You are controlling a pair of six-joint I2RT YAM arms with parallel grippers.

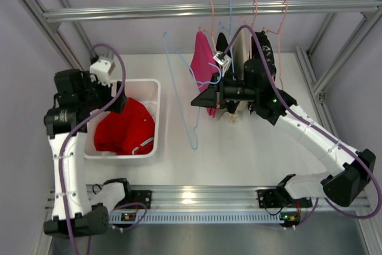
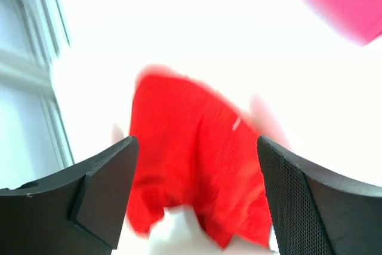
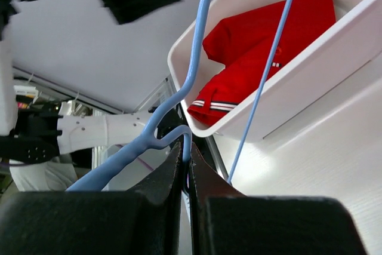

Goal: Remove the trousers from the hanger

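Only from right wrist: tight pinch of right gripper (image 3: 186, 154) on hanger (image 3: 196, 58). Only from left wrist: left gripper (image 2: 197, 141) spread wide above trousers (image 2: 185, 177). Overhead: left arm (image 1: 62, 165) bent over bin (image 1: 157, 111).

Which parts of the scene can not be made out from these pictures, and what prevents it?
- Top view: the left arm covers part of the trousers in the white bin.
- Left wrist view: the trousers are blurred, and glare washes out everything around them.
- Right wrist view: the top edge cuts off the blue hanger.
- Top view: the right arm hides much of the black garment.
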